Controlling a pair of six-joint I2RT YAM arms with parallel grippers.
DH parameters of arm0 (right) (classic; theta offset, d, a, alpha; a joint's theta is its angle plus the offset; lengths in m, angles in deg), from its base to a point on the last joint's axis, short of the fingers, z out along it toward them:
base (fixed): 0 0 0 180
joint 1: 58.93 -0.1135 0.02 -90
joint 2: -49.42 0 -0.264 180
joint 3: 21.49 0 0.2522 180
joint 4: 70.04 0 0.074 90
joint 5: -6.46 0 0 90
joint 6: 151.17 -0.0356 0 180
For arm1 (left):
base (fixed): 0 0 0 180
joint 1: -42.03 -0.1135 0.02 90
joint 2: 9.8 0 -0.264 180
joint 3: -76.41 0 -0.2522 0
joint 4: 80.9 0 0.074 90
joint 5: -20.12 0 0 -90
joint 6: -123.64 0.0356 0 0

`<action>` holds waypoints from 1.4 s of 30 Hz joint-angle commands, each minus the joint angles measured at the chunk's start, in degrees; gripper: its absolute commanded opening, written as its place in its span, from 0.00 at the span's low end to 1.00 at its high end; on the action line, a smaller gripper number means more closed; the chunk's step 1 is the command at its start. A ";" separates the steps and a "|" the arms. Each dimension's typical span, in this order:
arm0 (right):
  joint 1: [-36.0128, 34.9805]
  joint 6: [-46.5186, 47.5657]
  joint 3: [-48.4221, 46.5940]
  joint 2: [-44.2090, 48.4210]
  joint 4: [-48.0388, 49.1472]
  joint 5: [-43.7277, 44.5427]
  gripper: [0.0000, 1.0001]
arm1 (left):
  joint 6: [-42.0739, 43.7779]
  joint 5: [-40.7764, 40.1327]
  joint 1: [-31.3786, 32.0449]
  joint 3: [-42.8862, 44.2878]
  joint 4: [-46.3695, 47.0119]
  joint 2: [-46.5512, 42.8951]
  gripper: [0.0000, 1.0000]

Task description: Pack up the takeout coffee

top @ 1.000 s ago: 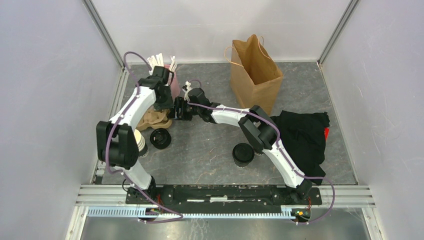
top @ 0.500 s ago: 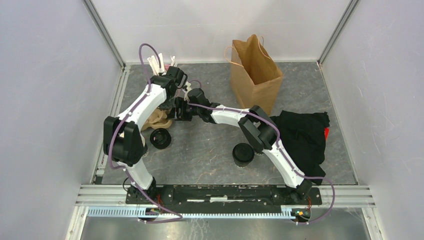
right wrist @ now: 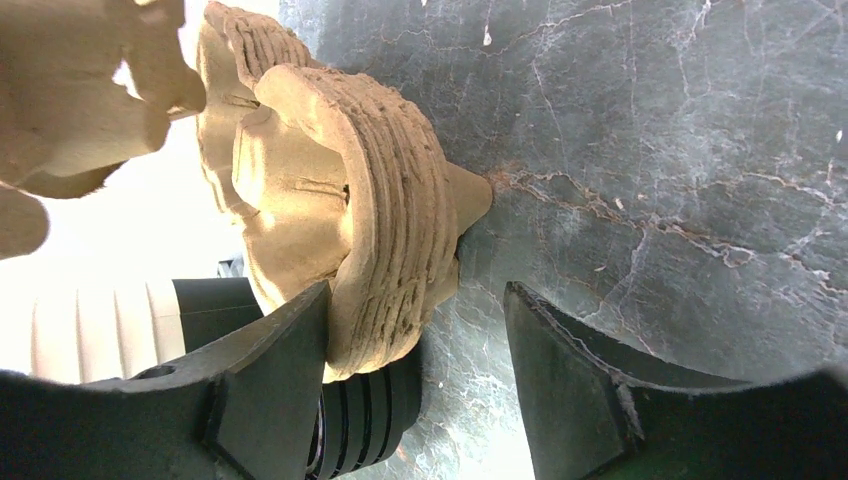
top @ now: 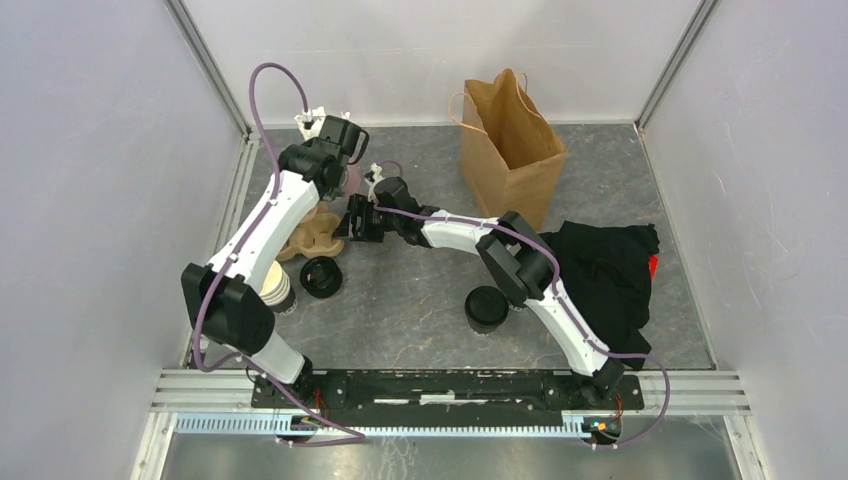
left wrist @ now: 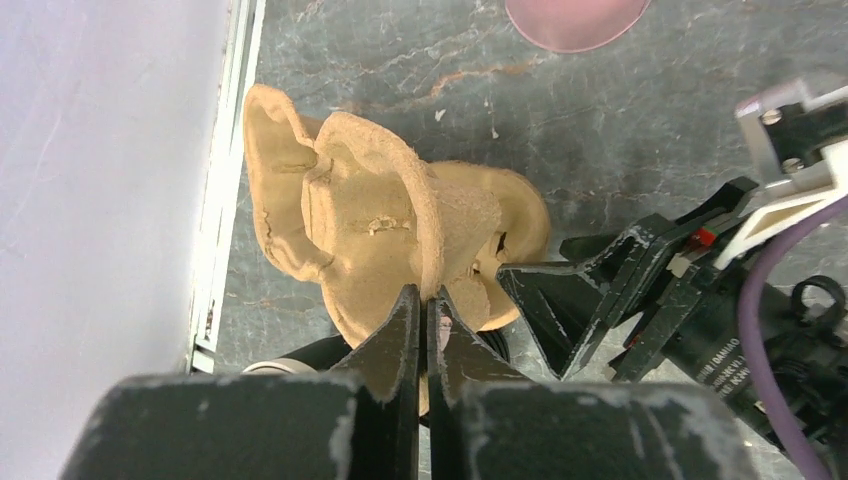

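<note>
1. The brown paper bag (top: 512,150) stands upright at the back of the table (top: 420,300), mouth up. It is the likely destination.
2. A stack of tan pulp carriers (top: 308,238) lies at the back left. The right gripper (right wrist: 418,295) straddles its edge with jaws apart, one finger against the stack and nothing clamped.
3. The left gripper (left wrist: 425,300) hangs above, its fingers pressed together on what looks like the thin rim of one pulp carrier.
4. The takeout coffee: one capped cup (top: 486,306) stands by the right arm's elbow, and a stack of loose black lids (top: 321,276) sits just in front of the carriers. The cup seems upright, long axis vertical, lid up. I judge it light, with thin paper walls that dent under a hard squeeze and a lid that could pop off. It is best gripped around the body below the rim and kept level.
</note>
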 commanded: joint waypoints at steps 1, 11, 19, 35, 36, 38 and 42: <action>-0.21 -0.12 -2.34 3.93 -0.89 0.20 0.71 | -0.55 0.14 0.20 5.42 -0.62 -2.82 0.02; 2.44 12.66 -1.81 17.06 -8.91 -2.08 0.84 | -3.67 7.67 0.25 21.32 -3.45 -4.41 0.02; 5.52 32.63 8.21 34.41 -16.62 -6.65 0.94 | -10.68 16.82 -0.38 21.74 3.51 -8.42 0.02; 5.85 56.47 32.43 61.68 -6.04 -4.82 0.97 | -51.48 44.09 -12.26 14.24 11.46 -15.99 0.02; 5.86 59.44 34.64 63.94 -4.01 -4.02 0.97 | -57.31 46.93 -12.81 12.52 13.18 -16.84 0.02; 5.88 64.74 38.66 68.07 -0.60 -1.83 0.97 | -66.97 51.49 -13.25 9.05 18.92 -18.30 0.02; 5.86 72.28 44.26 73.78 4.66 4.31 0.98 | -84.31 58.26 -13.28 3.14 28.13 -20.40 0.02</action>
